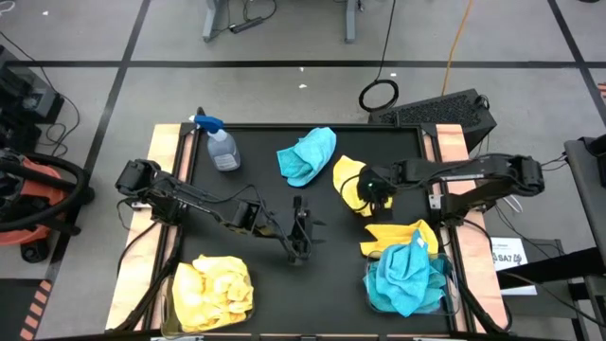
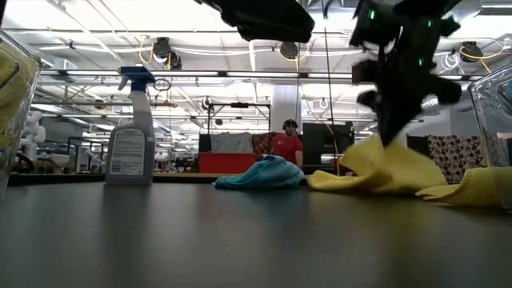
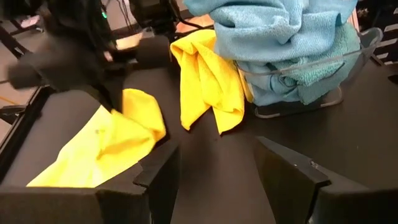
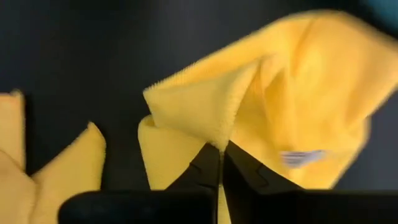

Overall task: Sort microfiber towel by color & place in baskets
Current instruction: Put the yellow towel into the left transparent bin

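Pinched between the right gripper (image 4: 219,163) fingers, a yellow towel (image 4: 261,106) is bunching up off the desk (image 1: 265,180). Judging by this, the pick is finishing; next comes a lift and handover at mid-table to the left gripper (image 1: 301,242), which is waiting with jaws apart, holding nothing

towels (image 1: 409,275) in right basket (image 1: 451,294)
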